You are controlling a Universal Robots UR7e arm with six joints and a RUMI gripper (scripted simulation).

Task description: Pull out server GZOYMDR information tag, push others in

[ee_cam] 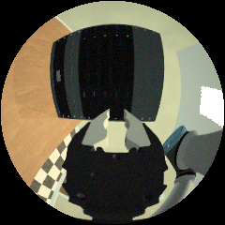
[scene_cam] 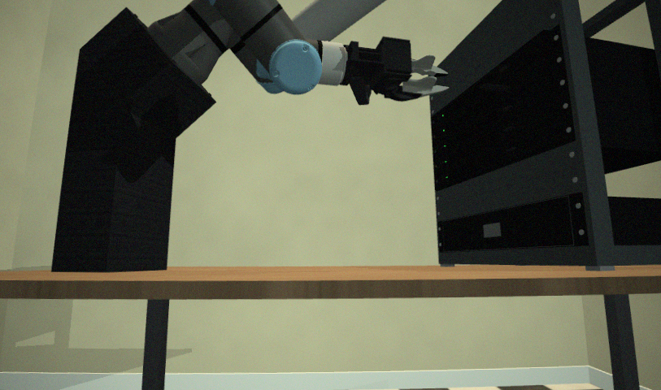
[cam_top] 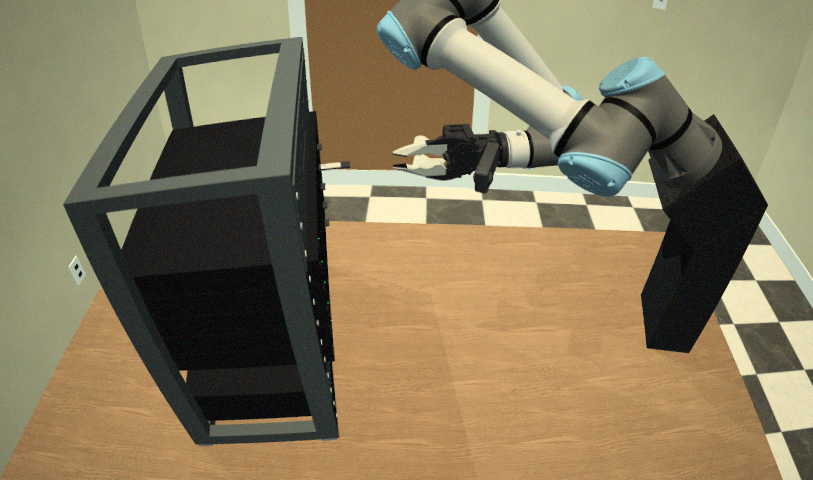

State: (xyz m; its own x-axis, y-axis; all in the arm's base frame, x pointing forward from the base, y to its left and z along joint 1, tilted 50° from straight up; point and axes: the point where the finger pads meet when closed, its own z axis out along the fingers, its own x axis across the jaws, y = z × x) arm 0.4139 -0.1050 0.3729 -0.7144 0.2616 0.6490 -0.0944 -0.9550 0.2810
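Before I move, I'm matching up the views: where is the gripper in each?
Top: upper middle, right of the rack.
Exterior: the gripper is upper right, fingertips towards the rack.
Wrist: lower centre, fingertips at the rack's bottom edge.
Shared landmark: the rack.

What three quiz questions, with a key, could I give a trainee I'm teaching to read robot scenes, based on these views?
1. True or false: the pincer is clamped on the pulled-out information tag.
2. Multiple choice: what colour are the small lights on the rack's front? a) red b) green c) blue
3. Fill in the blank: the rack stands on a wooden ____.

Key: 1 false; 2 b; 3 table.
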